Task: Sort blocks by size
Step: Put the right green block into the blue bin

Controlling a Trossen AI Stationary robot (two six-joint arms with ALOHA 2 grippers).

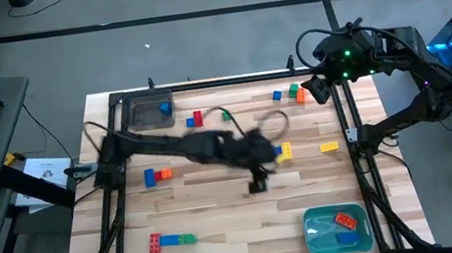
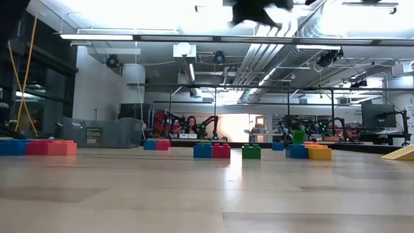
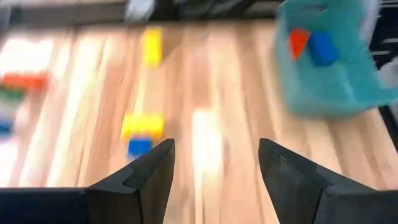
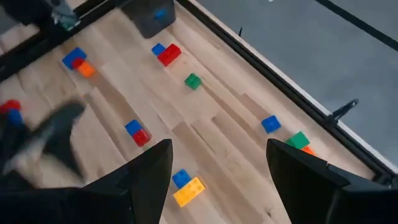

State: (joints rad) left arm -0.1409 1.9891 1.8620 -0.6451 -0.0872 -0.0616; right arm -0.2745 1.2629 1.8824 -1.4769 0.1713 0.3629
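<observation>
Blocks lie scattered on the wooden table: a red-and-blue pair (image 1: 197, 119), a green one (image 1: 226, 114), a blue one (image 1: 277, 95), a green-and-orange pair (image 1: 296, 92), a yellow-and-blue pair (image 1: 283, 151), a yellow one (image 1: 328, 147), a blue-red-orange row (image 1: 158, 176) and a red-blue-green row (image 1: 171, 240). My left gripper (image 1: 258, 182) (image 3: 214, 152) hangs blurred above the table's middle, open and holding nothing; the yellow-and-blue pair (image 3: 142, 130) lies ahead of it. My right gripper (image 4: 217, 174) waits open and raised over the far right corner (image 1: 314, 87).
A grey bin (image 1: 146, 113) at the far left corner holds a blue block (image 1: 166, 108). A teal bin (image 1: 338, 228) near the front right edge holds a red block and a blue block. A black frame (image 1: 356, 135) edges the table. Bare wood lies in the near middle.
</observation>
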